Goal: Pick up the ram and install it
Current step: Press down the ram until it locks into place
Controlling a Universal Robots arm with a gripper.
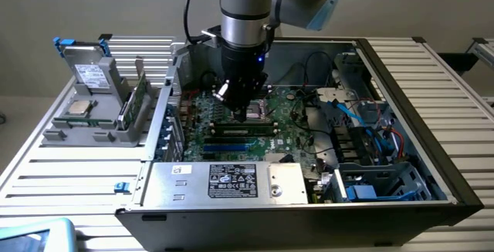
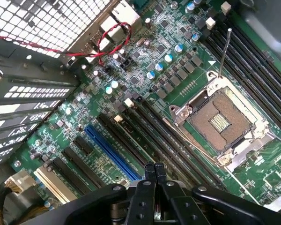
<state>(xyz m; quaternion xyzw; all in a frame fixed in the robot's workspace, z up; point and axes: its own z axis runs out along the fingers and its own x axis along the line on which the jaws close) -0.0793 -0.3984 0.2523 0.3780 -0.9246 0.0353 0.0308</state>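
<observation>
My gripper [image 1: 240, 115] hangs inside the open computer case, over the green motherboard [image 1: 290, 104]. Its fingers are shut together with nothing between them, which the wrist view confirms for the gripper [image 2: 154, 169]. Just under the fingertips, a ram [image 1: 244, 128], a narrow green stick with dark chips, lies along the memory slots. I cannot tell whether the tips touch it. In the wrist view the black memory slots [image 2: 145, 129] run beside the CPU socket [image 2: 220, 123]. Another green stick [image 1: 136, 103] stands upright in the grey holder at the exterior view's left.
A silver power supply box [image 1: 224, 181] with a white label fills the case's near side. Cables and a drive cage [image 1: 378, 148] crowd the exterior view's right. The grey holder [image 1: 96, 130] also carries a silver drive [image 1: 91, 76] and a chip. A blue slot [image 2: 107, 152] lies near the fingers.
</observation>
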